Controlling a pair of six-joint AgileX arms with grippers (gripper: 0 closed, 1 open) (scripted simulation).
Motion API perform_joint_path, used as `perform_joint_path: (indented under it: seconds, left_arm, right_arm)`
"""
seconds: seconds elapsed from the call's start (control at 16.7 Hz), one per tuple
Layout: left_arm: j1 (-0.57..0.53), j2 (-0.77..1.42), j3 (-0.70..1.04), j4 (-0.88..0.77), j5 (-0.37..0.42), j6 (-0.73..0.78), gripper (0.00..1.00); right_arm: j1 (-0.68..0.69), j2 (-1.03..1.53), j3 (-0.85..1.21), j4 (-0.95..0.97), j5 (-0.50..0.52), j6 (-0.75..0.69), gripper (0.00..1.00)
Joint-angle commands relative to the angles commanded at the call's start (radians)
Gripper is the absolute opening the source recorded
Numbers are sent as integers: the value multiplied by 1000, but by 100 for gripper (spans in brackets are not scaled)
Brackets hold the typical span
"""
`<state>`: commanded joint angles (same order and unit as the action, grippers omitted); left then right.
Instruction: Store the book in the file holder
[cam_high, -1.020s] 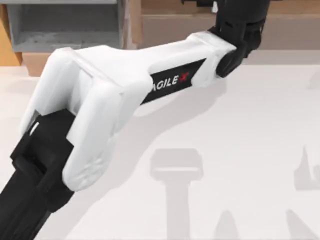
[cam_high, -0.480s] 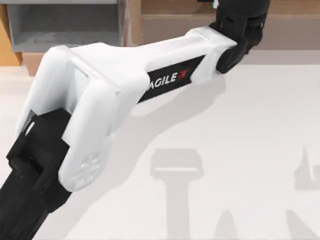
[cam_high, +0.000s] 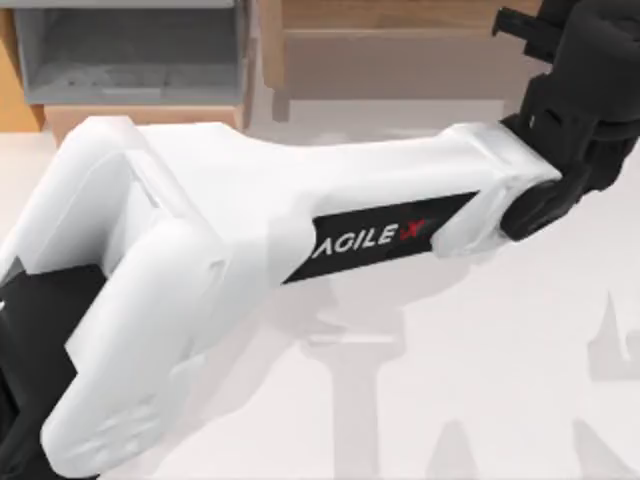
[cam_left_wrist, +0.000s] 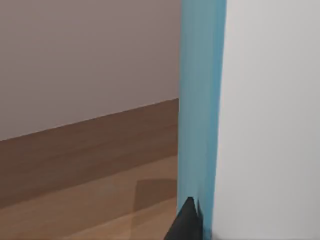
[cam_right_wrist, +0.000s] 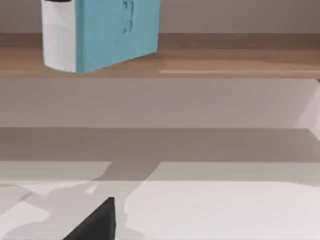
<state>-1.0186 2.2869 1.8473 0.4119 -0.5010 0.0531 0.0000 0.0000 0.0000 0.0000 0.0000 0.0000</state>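
File holder (cam_high: 130, 60) sits upper left of the top view; wooden shelf (cam_high: 400, 40) just right of it, along the top edge. Left arm (cam_high: 250, 240) runs diagonally from lower left to upper right, above the table (cam_high: 480, 380). Right wrist view: book (cam_right_wrist: 100, 32) upper left, upright, hanging in front of the shelf, above the table.

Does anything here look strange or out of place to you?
Yes: the book hangs in mid-air, slightly tilted, held by the left hand before the wide brown shelf at the top view's right, well away from the file holder at its left. The right hand rests low by the table.
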Motion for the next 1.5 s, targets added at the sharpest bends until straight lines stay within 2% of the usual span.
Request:
perform_joint_path:
  seconds: [0.18, 0.36, 0.48, 0.66, 0.9, 1.14, 1.32, 1.5]
  left_arm:
    - [-100, -118, -152, -2, 128, 31, 0]
    - [-153, -253, -329, 9, 237, 111, 0]
    - [-152, -345, -459, 24, 292, 197, 0]
    - [-90, -474, -667, 56, 346, 373, 0]
    - [97, -605, -942, 113, 366, 674, 0]
    - [374, -674, -1130, 190, 337, 1024, 0]
    - [586, -665, -1178, 260, 315, 1258, 0]
    - [727, -582, -1145, 324, 314, 1412, 0]
  right_arm:
    - [0, 0, 0, 0, 0, 0, 100]
    - [0, 0, 0, 0, 0, 0, 100]
    - [0, 0, 0, 0, 0, 0, 100]
    - [0, 0, 0, 0, 0, 0, 100]
    - [0, 0, 0, 0, 0, 0, 100]
    - [0, 0, 0, 0, 0, 0, 100]
    - [0, 0, 0, 0, 0, 0, 100]
    - [0, 0, 0, 0, 0, 0, 100]
